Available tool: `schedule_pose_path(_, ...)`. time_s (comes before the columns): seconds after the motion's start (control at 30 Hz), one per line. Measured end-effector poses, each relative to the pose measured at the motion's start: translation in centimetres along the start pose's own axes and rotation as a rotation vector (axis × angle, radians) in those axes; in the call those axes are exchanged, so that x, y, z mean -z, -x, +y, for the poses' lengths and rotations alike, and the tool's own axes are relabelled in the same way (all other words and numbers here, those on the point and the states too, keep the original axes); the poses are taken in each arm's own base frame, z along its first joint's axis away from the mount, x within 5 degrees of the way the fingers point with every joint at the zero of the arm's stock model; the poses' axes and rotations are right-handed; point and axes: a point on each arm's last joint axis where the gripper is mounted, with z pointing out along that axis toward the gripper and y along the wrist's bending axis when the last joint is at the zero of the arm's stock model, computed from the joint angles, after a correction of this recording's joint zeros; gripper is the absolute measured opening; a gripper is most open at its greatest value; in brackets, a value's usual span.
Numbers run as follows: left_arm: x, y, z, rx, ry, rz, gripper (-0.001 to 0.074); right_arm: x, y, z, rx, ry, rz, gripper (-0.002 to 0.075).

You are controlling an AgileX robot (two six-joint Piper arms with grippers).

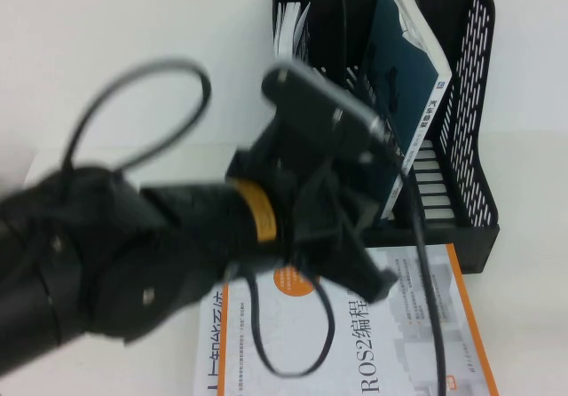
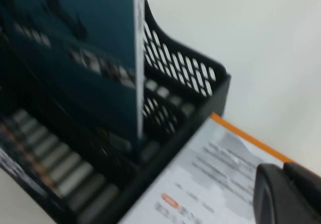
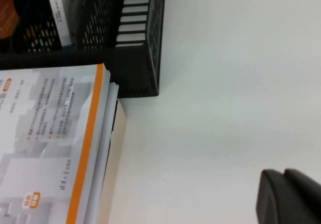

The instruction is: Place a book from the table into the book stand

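The book stands tilted in the right slot of the black book stand, teal back showing, white spine to the right. In the left wrist view the book rises inside the stand. My left gripper hangs just in front of the stand, above the orange-bordered ROS2 book; in its wrist view the left gripper is shut and empty. My right gripper is shut and empty over the bare white table, right of the stand. The book's spine shows through the stand.
The ROS2 book lies flat against the stand's front, on top of another book. White pages stand in the stand's left slot. My left arm and its cables cover the table's left front.
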Motion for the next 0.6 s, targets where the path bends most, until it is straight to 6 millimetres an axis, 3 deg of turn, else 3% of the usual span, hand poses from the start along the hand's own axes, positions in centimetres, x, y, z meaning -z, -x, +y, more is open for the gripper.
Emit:
schedule_pose_path(0.17,-0.8,-2.6,-0.1,0.077,-0.016,0.030,-0.0001,0.0,0.0,0.0,0.001,-0.001,-0.001,0.0005)
schedule_pose_path(0.43,-0.9,-3.6,-0.1,0.106,-0.021,0.113,-0.0001,0.0,0.0,0.0,0.001,-0.001,-0.001,0.0005)
schedule_pose_path(0.6,-0.9,-4.1,1.7,0.093,0.039,0.160,-0.0001,0.0,0.0,0.0,0.001,-0.001,-0.001,0.0005)
